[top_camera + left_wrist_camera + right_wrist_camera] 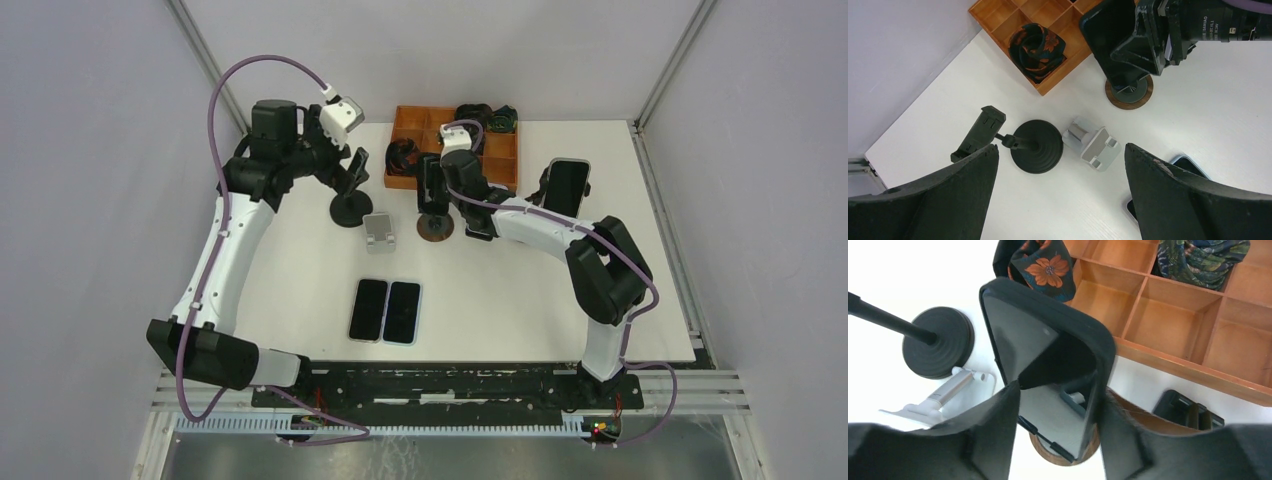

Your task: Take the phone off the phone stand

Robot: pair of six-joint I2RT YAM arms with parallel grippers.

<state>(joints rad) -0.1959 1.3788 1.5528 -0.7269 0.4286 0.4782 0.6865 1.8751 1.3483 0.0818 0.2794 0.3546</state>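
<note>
A black phone stands upright on a stand with a round wooden base at the back middle of the table. My right gripper is at it. In the right wrist view its fingers are closing on both side edges of the phone, above the wooden base. My left gripper is open and empty, above a black round-based stand. The left wrist view shows that stand between the open fingers.
A silver folding stand sits between the two stands. Two phones lie flat at the table's front, left of the middle. Another phone leans on a stand at the right. A wooden compartment tray with cloths is at the back.
</note>
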